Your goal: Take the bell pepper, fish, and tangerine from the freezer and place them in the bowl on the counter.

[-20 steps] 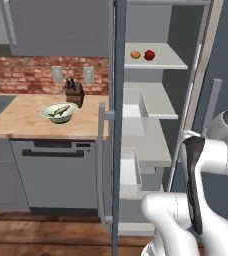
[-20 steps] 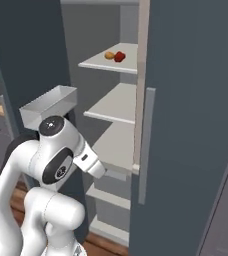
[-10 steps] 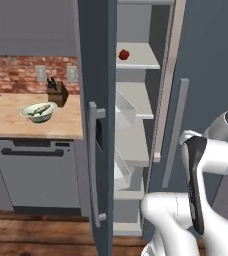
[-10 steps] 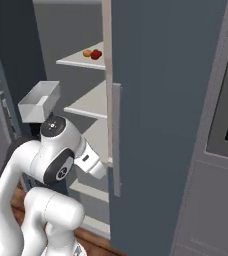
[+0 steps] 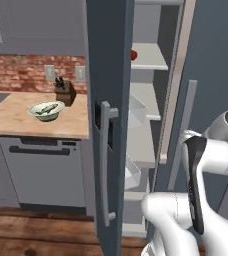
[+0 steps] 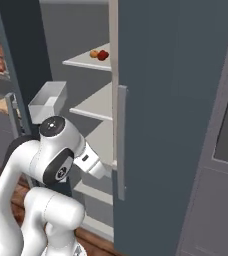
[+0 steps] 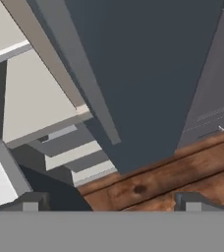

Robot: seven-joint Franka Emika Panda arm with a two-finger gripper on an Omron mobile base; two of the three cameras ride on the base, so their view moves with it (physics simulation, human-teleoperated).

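- Freezer [image 6: 166,100]: your arm stands before it; left door wide open, white shelves showing
- Counter [image 5: 16,117]: left of the freezer
- Bowl [image 5: 46,111]: on the counter, beside the knife block [image 5: 66,92]; fish [image 5: 47,107] inside
- Gripper [image 7: 109,202]: fingers spread wide, empty; aimed at the freezer's foot
- Pepper [image 6: 103,55] and tangerine [image 6: 94,53]: close together, upper shelf

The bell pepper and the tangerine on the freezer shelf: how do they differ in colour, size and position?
In the right base view, the bell pepper is glossy red, while the tangerine is plain orange. The bell pepper looks slightly bigger than the tangerine. The tangerine lies left of the bell pepper, which sits nearer the door. Both are small, roundish, and rest side by side on the same upper shelf of the freezer.
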